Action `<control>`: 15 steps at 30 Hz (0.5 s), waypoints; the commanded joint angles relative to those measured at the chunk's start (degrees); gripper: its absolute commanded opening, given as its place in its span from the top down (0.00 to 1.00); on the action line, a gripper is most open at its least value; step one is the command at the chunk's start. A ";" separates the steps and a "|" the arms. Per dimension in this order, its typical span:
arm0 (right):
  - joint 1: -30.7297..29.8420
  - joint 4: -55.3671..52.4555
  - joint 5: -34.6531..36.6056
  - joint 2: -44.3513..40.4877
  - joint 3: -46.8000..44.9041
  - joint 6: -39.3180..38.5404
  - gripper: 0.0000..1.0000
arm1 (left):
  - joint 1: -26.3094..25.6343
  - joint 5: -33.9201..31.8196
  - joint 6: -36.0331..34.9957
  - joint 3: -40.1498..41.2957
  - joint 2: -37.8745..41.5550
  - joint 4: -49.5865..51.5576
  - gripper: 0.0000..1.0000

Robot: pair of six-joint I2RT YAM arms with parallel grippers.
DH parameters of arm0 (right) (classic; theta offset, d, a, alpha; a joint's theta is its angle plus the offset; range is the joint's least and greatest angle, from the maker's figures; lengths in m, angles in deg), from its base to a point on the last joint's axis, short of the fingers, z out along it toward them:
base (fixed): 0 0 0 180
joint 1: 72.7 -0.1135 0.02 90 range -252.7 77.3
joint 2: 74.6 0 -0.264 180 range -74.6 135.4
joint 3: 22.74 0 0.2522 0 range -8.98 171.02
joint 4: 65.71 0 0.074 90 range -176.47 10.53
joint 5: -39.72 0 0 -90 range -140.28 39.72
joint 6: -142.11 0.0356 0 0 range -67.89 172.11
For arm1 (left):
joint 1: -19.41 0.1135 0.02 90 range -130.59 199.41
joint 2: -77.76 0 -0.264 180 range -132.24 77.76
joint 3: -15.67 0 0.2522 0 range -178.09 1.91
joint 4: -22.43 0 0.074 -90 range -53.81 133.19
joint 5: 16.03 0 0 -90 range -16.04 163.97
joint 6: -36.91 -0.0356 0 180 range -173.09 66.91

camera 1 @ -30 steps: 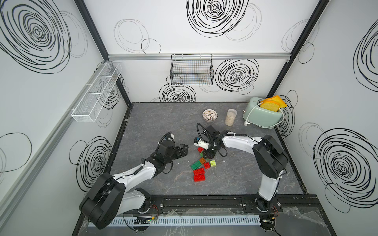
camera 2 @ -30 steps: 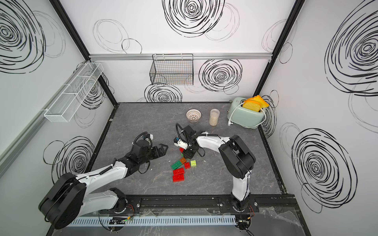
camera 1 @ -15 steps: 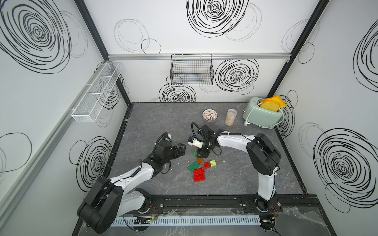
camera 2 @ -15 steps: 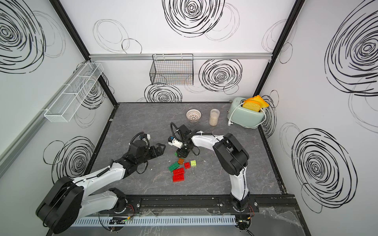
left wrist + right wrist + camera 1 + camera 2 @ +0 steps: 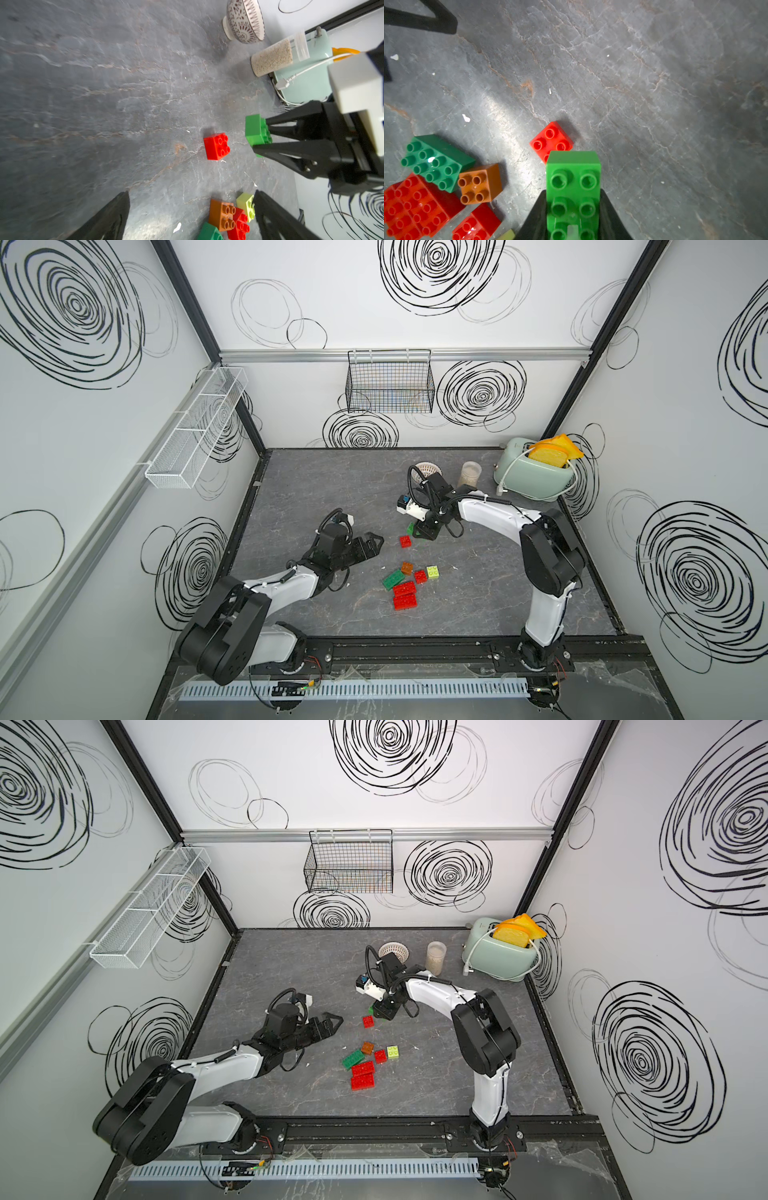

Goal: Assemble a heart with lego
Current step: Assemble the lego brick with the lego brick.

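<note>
While the right hand [image 5: 572, 197] grips a long bright-green brick [image 5: 573, 166] (two studs wide), the left hand [image 5: 190, 195] gapes.

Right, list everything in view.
bright green brick: one, green, in right end effector
lone red brick: one, red, table, beside held brick
long red bricks: two, red, cluster
dark green brick: one, green, cluster
orange brick: one, orange-brown, cluster
small red brick: one, red, cluster
lime brick: one, lime-yellow, cluster
bowl: one, patterned, table rear
jar: one, clear, beside bowl
toaster: one, mint, rear corner
wire basket: one, black, back wall
wire shelf: one, white, side wall
left end effector: one, black, open
right end effector: one, black, gripping bright green brick
</note>
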 commanded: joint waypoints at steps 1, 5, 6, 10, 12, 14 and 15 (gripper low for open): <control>0.24 -2.87 -0.50 1.65 2.16 -5.55 0.77 | 0.54 7.34 3.23 -1.17 -2.86 -8.93 0.03; -0.29 -4.55 0.44 3.48 3.92 -9.89 0.76 | 0.60 10.46 5.42 -1.28 -5.76 -13.45 0.03; -0.31 -4.76 0.41 3.76 4.07 -10.93 0.76 | 0.62 10.94 6.04 -1.19 -6.32 -14.43 0.03; -0.12 -4.76 -0.96 3.69 4.08 -14.61 0.76 | 0.93 13.25 8.83 -0.88 -8.77 -18.99 0.03; -0.39 -4.43 -2.30 3.23 3.86 -16.42 0.76 | 0.82 14.14 9.59 -1.58 -10.26 -20.44 0.03; -0.79 -4.03 -2.96 3.04 3.96 -17.62 0.76 | 0.77 14.87 10.70 -2.17 -11.72 -21.95 0.03; -1.05 -3.87 -3.31 2.99 4.06 -18.09 0.76 | 0.73 15.15 11.23 -2.38 -12.33 -22.66 0.03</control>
